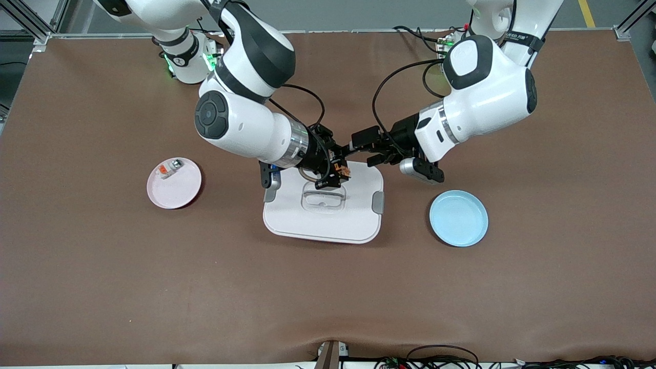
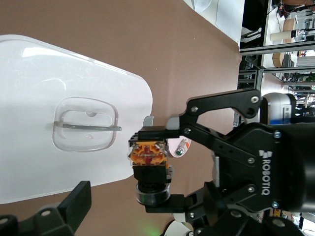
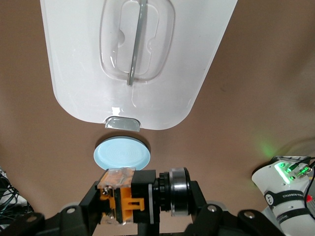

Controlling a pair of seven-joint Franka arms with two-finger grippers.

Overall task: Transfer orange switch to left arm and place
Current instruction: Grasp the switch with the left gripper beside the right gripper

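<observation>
Both grippers are meeting over the box (image 1: pixel 323 205): right gripper (image 1: pixel 338 171) is clamping the orange switch (image 1: pixel 342 169), left gripper (image 1: pixel 359 148) w/ fingers spread beside it, not gripping.

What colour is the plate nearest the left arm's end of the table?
Light blue; the blue plate shows best in the front view.
</observation>
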